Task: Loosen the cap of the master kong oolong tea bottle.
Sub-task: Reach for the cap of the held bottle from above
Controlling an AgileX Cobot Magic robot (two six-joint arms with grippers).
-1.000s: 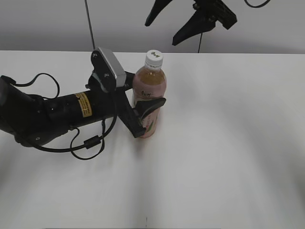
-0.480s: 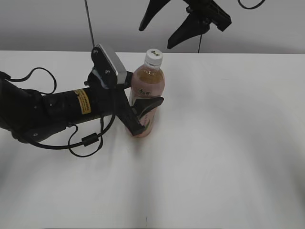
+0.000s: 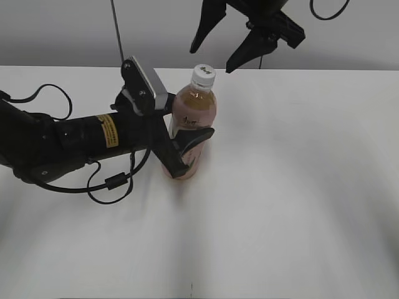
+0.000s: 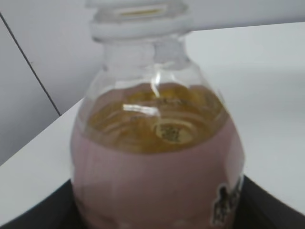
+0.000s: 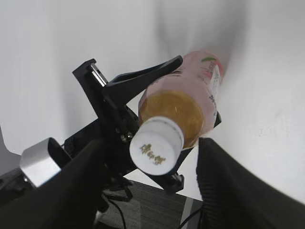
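Note:
The master kong oolong tea bottle (image 3: 194, 118) is held tilted just above the white table, with amber tea and a pink label. Its white cap (image 3: 203, 74) is on. My left gripper (image 3: 189, 148) is shut on the bottle's body from the left. The left wrist view shows the bottle (image 4: 157, 162) close up, with the cap's lower edge (image 4: 136, 7) at the top. My right gripper (image 3: 214, 58) hangs open just above the cap and does not touch it. In the right wrist view the cap (image 5: 157, 145) lies between my two dark fingers (image 5: 71, 191), with the bottle (image 5: 190, 102) below it.
The white table (image 3: 299, 187) spreads around the bottle. The left arm's black body and its cables (image 3: 68, 146) lie across the left side of the table. A grey wall (image 3: 349, 56) is behind the far edge.
My right gripper has come down closer to the cap, still open. The left gripper keeps its hold and has stayed in place with the bottle.

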